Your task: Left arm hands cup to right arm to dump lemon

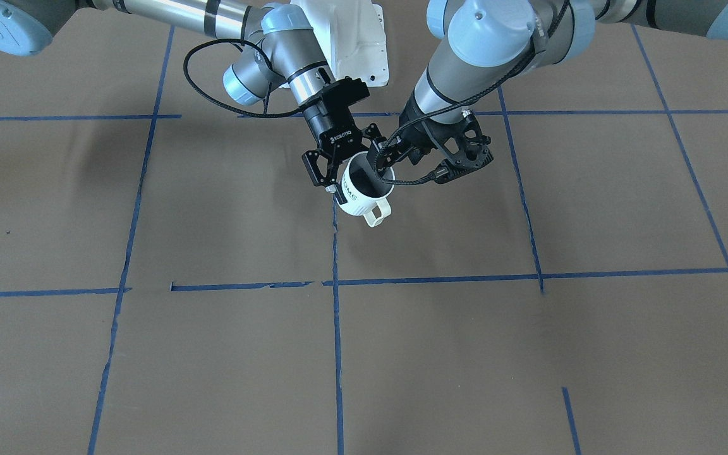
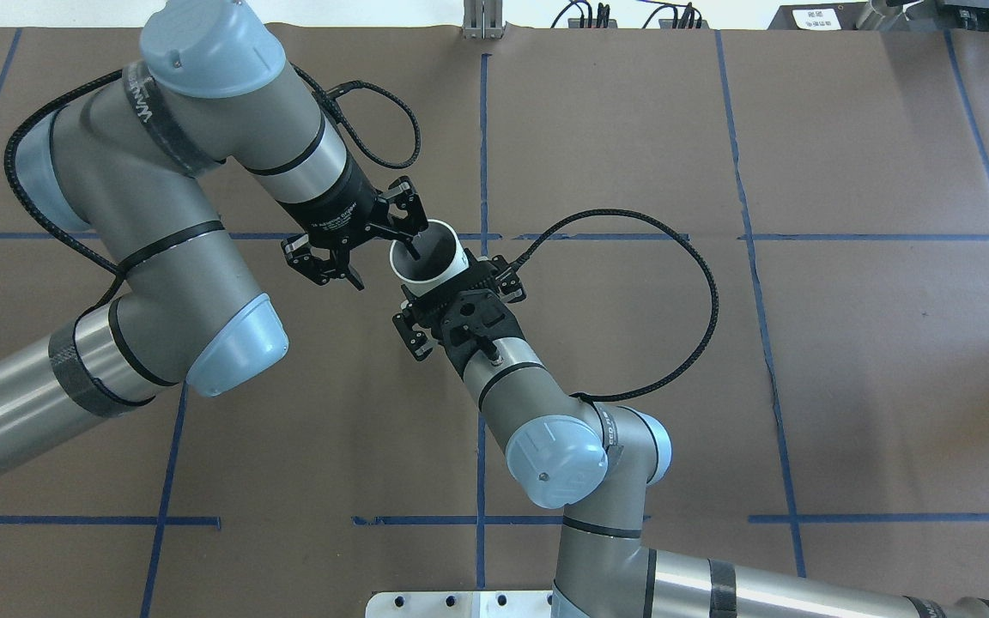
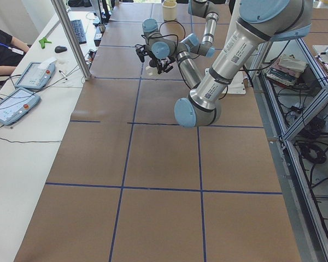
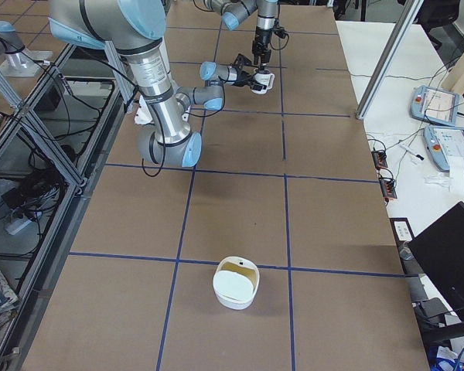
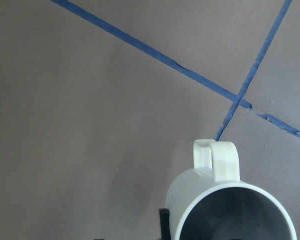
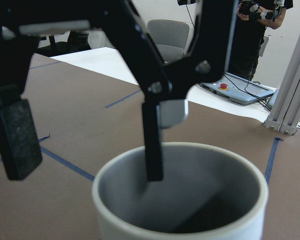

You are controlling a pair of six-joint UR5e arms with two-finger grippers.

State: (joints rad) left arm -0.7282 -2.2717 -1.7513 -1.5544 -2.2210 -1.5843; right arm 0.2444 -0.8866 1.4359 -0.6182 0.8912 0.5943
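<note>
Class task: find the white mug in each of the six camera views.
Front-facing: white mug just above centre.
Overhead: mug upper centre-left.
Exterior left: mug far, top centre.
Exterior right: mug far, top centre.
Left wrist: mug bottom right.
Right wrist: mug bottom centre.
Shared landmark: blue tape grid lines.

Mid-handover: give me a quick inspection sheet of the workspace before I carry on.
Surface: brown-papered table, blue tape grid.
Job's things: cup, opening up, held off the table between the grippers; no lemon seen.
Clutter: white tub near the table's end on the robot's right.
Grippers: left gripper open, one finger inside the cup; right gripper open around the cup.
Cables: right arm's cable loops wide; left arm's cable loops beside its wrist.
Surroundings: operator and teach pendants at the side bench.
</note>
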